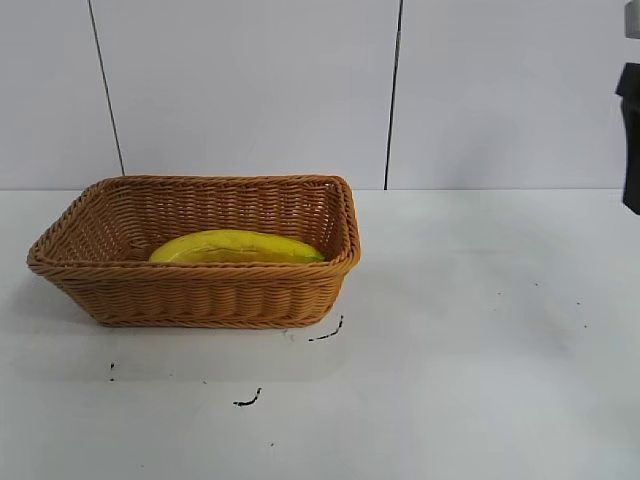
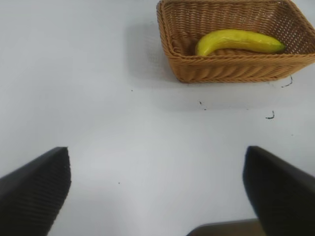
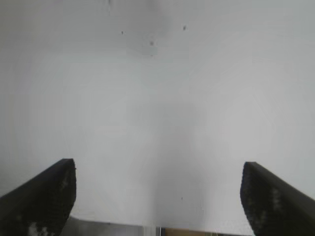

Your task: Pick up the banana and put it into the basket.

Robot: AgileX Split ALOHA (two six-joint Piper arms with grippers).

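Observation:
The yellow banana [image 1: 238,247] lies inside the tan wicker basket [image 1: 200,295] at the left of the white table. The left wrist view shows the same banana [image 2: 238,41] resting in the basket [image 2: 231,69], far from my left gripper [image 2: 157,167], which is open over bare table with nothing between its fingers. My right gripper [image 3: 158,169] is open too, over bare table with nothing in it. In the exterior view only a dark piece of the right arm [image 1: 630,135] shows at the right edge, well away from the basket.
Small black marks [image 1: 325,335] dot the table in front of the basket. A white panelled wall [image 1: 250,90] stands behind the table. The table's near edge [image 3: 162,228] shows under the right gripper.

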